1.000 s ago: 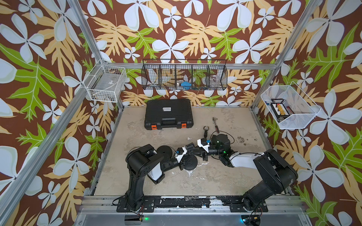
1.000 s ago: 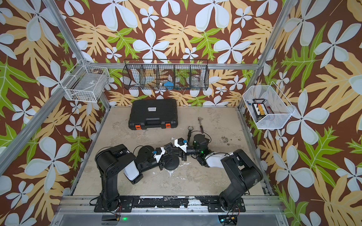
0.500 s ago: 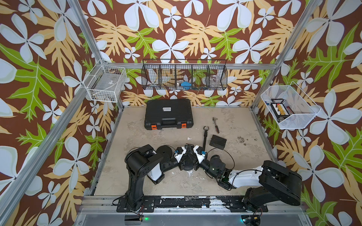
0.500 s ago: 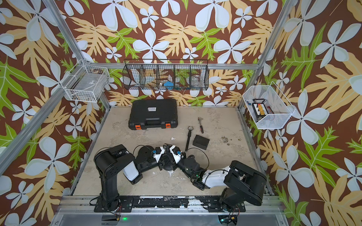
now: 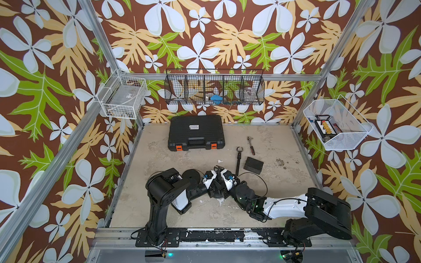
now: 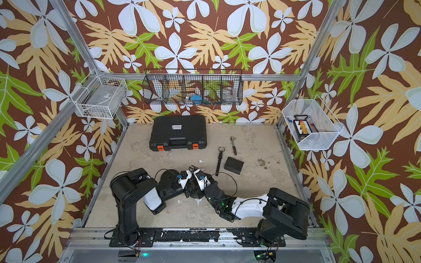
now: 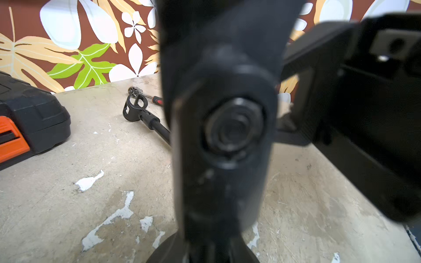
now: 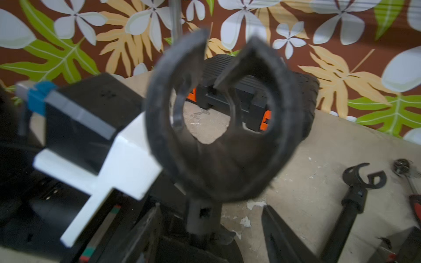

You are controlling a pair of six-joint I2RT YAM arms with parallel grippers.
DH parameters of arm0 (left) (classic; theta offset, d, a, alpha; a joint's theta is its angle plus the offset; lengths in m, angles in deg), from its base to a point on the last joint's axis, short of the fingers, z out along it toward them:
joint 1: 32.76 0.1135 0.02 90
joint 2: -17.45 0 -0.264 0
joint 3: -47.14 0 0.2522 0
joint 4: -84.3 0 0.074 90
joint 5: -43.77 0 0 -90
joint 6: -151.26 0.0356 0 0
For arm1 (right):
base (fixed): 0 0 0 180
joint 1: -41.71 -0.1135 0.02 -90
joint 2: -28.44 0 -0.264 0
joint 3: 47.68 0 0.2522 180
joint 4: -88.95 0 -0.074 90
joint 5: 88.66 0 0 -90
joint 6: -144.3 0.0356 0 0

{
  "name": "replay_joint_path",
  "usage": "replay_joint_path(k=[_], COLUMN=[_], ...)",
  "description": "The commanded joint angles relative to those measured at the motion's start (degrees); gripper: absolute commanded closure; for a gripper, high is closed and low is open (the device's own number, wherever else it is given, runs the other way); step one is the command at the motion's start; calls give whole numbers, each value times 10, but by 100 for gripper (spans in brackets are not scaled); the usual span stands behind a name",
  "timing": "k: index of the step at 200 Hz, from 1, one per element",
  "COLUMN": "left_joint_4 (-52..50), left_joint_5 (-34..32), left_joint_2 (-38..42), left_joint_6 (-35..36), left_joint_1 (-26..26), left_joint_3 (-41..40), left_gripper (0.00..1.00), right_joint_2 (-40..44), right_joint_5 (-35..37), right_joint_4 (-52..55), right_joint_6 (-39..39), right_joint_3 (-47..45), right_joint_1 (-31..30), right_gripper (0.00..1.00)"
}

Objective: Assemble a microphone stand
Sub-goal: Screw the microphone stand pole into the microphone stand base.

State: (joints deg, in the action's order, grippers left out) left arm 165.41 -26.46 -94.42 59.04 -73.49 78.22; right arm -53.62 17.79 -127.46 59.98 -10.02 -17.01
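pincer on left point(image 5: 212, 181) clenches the stem below the mic clip point(image 8: 227, 173); right pincer point(image 8: 208, 227) gapes around the same stem point(image 8: 200, 213).

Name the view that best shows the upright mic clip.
Right wrist: the mic clip fills the frame, prongs clear. Left wrist shows it close and blurred. In both top views it is tiny.

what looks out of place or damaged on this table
The beige tabletop is worn: white chipped patches in front of the black tool case, and dark specks scattered near the small black box.
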Motion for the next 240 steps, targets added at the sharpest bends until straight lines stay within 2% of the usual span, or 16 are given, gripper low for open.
replay_joint_path(k=[1,14,31,55,91,112,142,190,240], left_joint_4=[84,84,84,85,83,83,83,83,82], left_joint_5=[14,17,21,23,19,20,19,19,19], left_joint_2=[-2,-4,-7,-9,-11,-14,-12,-11,-11], left_joint_6=[-18,-19,-19,-19,-18,-19,-18,-18,-18], left_joint_1=[-1,-1,-1,-1,-1,-1,-1,-1,-1], left_joint_3=[0,3,6,6,5,6,5,5,5], left_gripper=[94,93,93,94,94,94,94,94,94], right_joint_2=[39,58,69,61,18,-15,-62,-114,-137], right_joint_5=[-255,-357,-439,-567,-694,-727,-772,-842,-860], right_joint_4=[-5,2,26,23,76,143,182,172,178], right_joint_6=[-34,-70,-103,-107,-167,-216,-259,-275,-276], right_joint_3=[-30,-40,-37,-18,46,100,150,186,202], right_joint_1=[51,85,124,198,265,270,271,276,279], right_gripper=[27,27,28,31,33,41,45,61,75])
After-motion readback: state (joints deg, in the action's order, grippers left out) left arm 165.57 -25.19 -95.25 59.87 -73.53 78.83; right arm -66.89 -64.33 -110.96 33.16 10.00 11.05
